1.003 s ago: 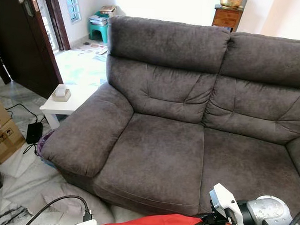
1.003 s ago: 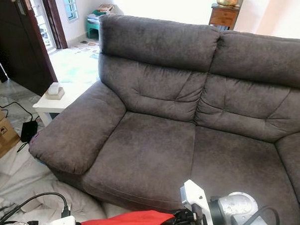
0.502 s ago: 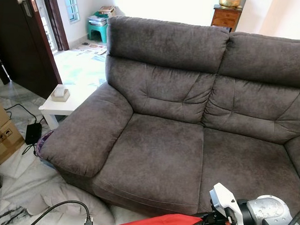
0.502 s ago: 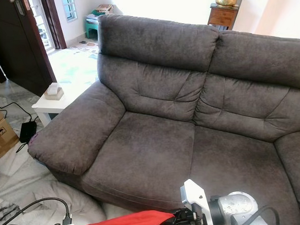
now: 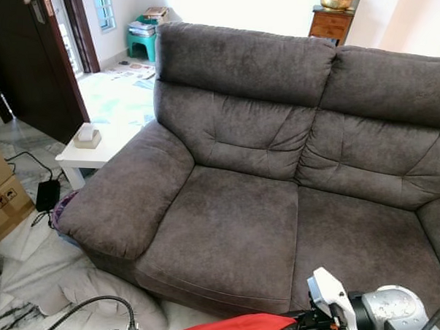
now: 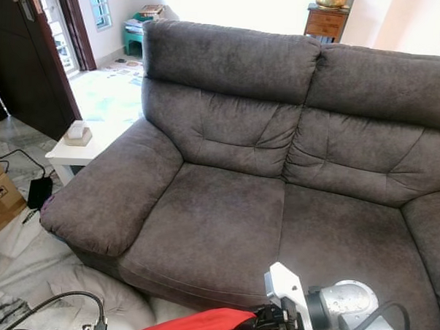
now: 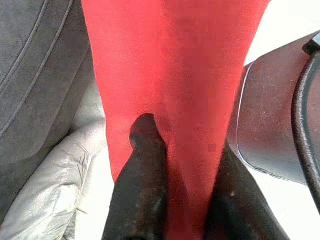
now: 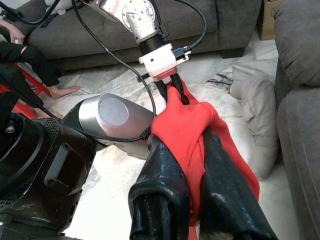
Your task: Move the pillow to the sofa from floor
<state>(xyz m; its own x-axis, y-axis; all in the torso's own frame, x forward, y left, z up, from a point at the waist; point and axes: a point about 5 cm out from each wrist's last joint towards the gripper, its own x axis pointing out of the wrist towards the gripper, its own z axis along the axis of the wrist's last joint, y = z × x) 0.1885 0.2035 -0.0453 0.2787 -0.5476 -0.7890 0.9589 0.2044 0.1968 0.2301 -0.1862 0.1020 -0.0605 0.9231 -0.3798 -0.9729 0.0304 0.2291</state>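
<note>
- Pillow [image 5: 231, 328], red, is hanging in the air at the near edge of the head views, just in front of the sofa's seat and clear of the floor; both arms are carrying it.
- Right pincer [image 8: 187, 150] is clamping a bunched fold of the red fabric between its two black fingers [image 8: 162, 175]; its silver wrist and white camera block are showing just beside the pillow's right end in the head views.
- Left pincer [image 7: 185, 165] is gripping the opposite end of the pillow, the fabric running down between its dark fingers [image 7: 145, 160]; the right wrist view is showing the same hold from across.
- Pale cushion-like bundle [image 5: 105, 295] is lying on the marble floor [image 5: 19, 255] against the sofa's front, with a black cable [image 5: 97, 306] looping over it.
- Sofa [image 5: 233, 209], dark grey-brown and two-seated, is standing directly ahead, its seat cushions bare.
- White side surface [image 5: 96, 149] is standing just beside the sofa's left armrest, carrying a small tissue box [image 5: 87, 135].
- Cardboard box [image 5: 3, 196] and a black power adapter [image 5: 46, 194] are sitting on the floor further left.
- Dark door [image 5: 35, 54] is standing open beyond; a teal stool [image 5: 143, 41] and a wooden cabinet [image 5: 332, 22] are showing behind the sofa.
</note>
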